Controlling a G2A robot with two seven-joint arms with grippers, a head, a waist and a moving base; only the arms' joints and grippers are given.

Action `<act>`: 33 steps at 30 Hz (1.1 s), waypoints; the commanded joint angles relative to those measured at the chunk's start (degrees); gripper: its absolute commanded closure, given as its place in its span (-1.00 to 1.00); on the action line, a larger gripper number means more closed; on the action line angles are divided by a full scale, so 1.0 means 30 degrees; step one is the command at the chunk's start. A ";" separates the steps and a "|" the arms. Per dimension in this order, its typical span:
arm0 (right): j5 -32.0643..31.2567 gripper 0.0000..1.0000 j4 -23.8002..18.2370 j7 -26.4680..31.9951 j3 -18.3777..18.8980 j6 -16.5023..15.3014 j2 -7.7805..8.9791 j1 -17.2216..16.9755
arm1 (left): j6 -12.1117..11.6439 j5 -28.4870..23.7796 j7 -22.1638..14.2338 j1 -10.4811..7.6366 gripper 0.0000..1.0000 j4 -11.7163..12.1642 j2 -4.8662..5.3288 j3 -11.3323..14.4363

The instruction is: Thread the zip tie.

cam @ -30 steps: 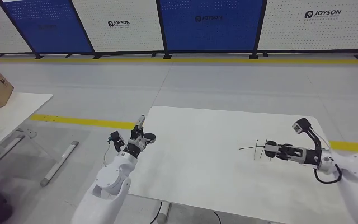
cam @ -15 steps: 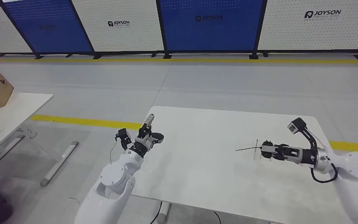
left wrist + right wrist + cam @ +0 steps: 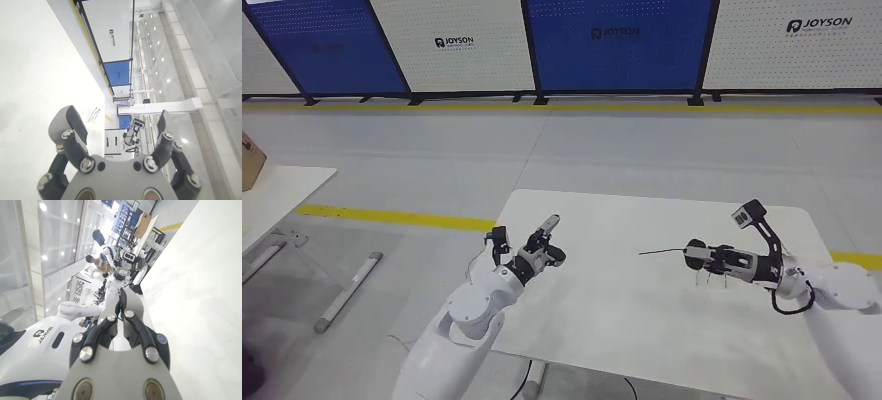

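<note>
A thin black zip tie [image 3: 662,250] sticks out sideways toward the table's middle, held above the white table [image 3: 612,300] by my right gripper [image 3: 690,253], which is shut on one end of it. In the right wrist view, the right gripper [image 3: 122,298] has its fingers pressed together, and the tie is hard to make out there. My left gripper [image 3: 545,232] hovers over the left part of the table, well apart from the tie. Its fingers stand wide apart in the left wrist view, left gripper [image 3: 117,113] holding nothing.
Spare black zip ties [image 3: 94,114] lie on the table near the right arm, spare ties [image 3: 704,273] just below the right gripper. The table's left edge [image 3: 492,270] is close behind the left arm.
The left arm has swung rightward, from the table's left edge to over its surface. The right gripper has carried the zip tie leftward toward the middle.
</note>
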 commanded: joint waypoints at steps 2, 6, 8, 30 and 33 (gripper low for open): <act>0.0014 1.00 -0.0007 0.0007 0.0006 0.0000 0.0003 -0.0006 | 0.0001 0.0012 0.0017 0.0003 -1.00 -0.0006 0.0001 -0.0006; 0.0014 1.00 -0.0007 0.0007 0.0006 0.0000 0.0003 -0.0006 | 0.0001 0.0012 0.0017 0.0003 -1.00 -0.0006 0.0001 -0.0006; -0.0325 1.00 -0.0428 -0.1034 -0.0072 0.0000 -0.0048 -0.0347 | -0.0061 0.0161 0.0186 -0.0108 -1.00 0.0254 -0.0023 0.0164; -0.0880 1.00 0.0163 -0.4238 -0.2072 0.0010 -0.1610 -0.0280 | -0.1333 0.1493 0.0723 -0.1962 -1.00 0.2404 -0.0409 0.2822; -0.0721 1.00 -0.0475 -0.4890 -0.2164 0.0000 -0.1735 -0.0656 | -0.1091 0.1474 0.1907 -0.2369 -1.00 0.2664 -0.0531 0.3042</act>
